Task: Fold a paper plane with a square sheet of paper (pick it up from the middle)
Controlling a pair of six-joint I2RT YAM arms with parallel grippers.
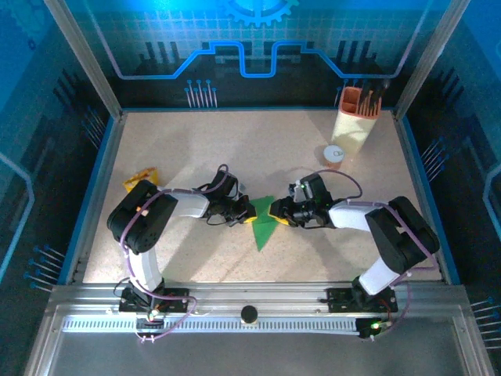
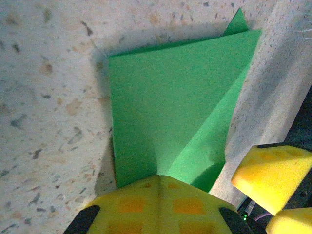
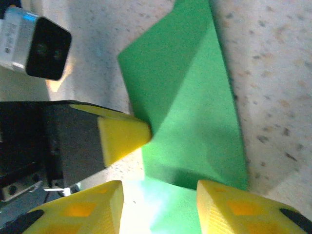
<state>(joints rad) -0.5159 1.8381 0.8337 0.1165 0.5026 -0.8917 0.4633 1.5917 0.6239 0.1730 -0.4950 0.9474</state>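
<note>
Centrally, paper, left claw closed, right claw parted

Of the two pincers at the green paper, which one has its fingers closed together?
The left pincer: its yellow fingers meet with no gap at the edge of the folded green paper. The right pincer has its fingers clearly apart.

Left gripper seemingly touches green paper
</note>
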